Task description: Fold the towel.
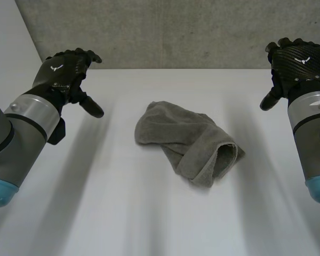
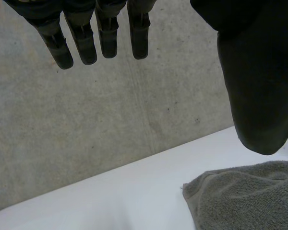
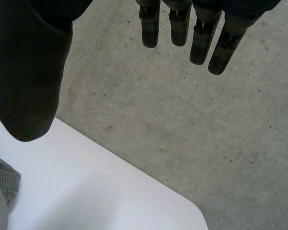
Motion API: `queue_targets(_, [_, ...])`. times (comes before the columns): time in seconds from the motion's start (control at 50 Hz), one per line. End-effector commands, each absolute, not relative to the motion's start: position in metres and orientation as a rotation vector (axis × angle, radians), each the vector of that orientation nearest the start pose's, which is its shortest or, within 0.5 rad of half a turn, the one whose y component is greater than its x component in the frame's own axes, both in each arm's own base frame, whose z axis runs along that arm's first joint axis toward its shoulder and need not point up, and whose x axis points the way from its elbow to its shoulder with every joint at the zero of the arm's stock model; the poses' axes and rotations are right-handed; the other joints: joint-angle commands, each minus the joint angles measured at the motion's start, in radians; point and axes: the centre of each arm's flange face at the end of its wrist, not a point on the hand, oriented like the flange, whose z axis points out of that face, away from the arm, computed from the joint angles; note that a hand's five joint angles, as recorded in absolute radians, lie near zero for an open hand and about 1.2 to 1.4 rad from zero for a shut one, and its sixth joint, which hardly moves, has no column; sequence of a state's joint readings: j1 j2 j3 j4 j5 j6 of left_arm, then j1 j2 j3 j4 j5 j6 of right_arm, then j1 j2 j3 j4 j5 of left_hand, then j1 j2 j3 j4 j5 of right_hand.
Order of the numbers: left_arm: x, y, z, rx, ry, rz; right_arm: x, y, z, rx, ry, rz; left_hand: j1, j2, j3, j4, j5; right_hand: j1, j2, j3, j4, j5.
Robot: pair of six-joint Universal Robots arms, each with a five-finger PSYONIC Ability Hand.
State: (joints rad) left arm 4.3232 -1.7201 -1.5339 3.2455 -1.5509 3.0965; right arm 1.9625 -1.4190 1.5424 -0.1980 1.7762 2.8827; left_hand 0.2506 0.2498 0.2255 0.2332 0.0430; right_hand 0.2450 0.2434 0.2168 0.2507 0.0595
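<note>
Right robot hand, perhaps winged logo

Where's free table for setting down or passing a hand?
Bare table between towel and left hand, between towel and right hand, and all along the near edge. Crowded only mid-table, where the crumpled towel lies. Both hands open, off it.

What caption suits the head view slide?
Crumpled grey towel on the white table; left hand and right hand open at either side, neither touching it.
</note>
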Motion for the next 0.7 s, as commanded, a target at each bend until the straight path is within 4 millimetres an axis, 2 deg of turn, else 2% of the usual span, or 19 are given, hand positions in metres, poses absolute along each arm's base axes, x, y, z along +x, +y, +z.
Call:
queue_targets(0.02, [-0.252,-0.263,0.281,0.442,2.461,-2.400,0.233,-0.277,0.289,-0.483,2.133,-2.312,-0.061,-0.060,-0.051,-0.059,-0.027,-0.070,-0.069,-0.042,-0.076,-0.060])
queue_targets(0.28, [-0.251,-0.263,0.281,0.436,2.457,-2.400,0.234,-0.277,0.288,-0.507,2.126,-2.284,-0.061,-0.060,-0.051,-0.059,-0.027,-0.070,-0.069,-0.042,-0.076,-0.060])
queue_targets(0.52, [-0.248,-0.257,0.300,0.430,2.429,-2.430,0.238,-0.270,0.289,-0.594,2.161,-2.167,-0.061,-0.060,-0.051,-0.059,-0.027,-0.070,-0.069,-0.042,-0.076,-0.060])
queue_targets(0.7, [-0.246,-0.254,0.296,0.421,2.469,-2.373,0.238,-0.269,0.290,-0.596,2.160,-2.167,-0.061,-0.060,-0.051,-0.059,-0.027,-0.070,-0.069,-0.042,-0.076,-0.060])
